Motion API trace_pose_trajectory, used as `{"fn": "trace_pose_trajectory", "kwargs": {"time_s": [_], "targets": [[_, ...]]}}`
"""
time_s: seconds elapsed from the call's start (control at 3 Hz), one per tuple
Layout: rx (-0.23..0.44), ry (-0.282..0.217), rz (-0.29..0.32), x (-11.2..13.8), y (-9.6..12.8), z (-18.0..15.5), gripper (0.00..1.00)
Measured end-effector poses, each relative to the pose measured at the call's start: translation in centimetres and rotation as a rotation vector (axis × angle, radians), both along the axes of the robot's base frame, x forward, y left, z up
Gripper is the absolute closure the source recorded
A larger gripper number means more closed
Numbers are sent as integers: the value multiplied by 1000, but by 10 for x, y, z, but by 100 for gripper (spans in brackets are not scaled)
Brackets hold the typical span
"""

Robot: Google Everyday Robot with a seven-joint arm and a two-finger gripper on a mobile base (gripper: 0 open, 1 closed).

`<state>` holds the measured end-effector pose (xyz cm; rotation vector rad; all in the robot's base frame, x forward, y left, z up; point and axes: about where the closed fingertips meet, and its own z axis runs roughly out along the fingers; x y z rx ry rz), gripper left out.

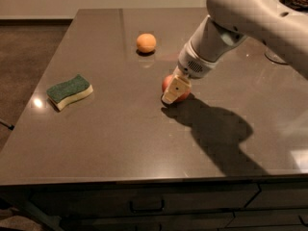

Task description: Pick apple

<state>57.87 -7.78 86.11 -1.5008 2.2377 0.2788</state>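
Note:
The red apple (166,83) sits on the dark table (120,134), a little right of the middle. My gripper (174,88) is down at the apple, right over it, and its cream tip covers most of the fruit. Only the apple's left edge and a strip at its lower right show. The white arm (250,18) comes in from the upper right and throws a big shadow on the table to the right of the apple.
A smaller plain orange fruit (146,43) lies behind the apple, towards the far edge. A green and yellow sponge (69,91) lies at the left. A glass base (274,57) stands at the far right behind the arm. The table's front edge runs along the bottom.

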Motion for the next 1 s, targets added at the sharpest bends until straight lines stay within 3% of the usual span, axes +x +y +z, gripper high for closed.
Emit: {"fn": "trace_pose_trajectory", "kwargs": {"time_s": [0.33,0.67,1.0], "targets": [[34,-32,24,1,4,32,80],[74,-72,62,-4,11,68,100],[110,-86,105,-11,16,90,100]]}}
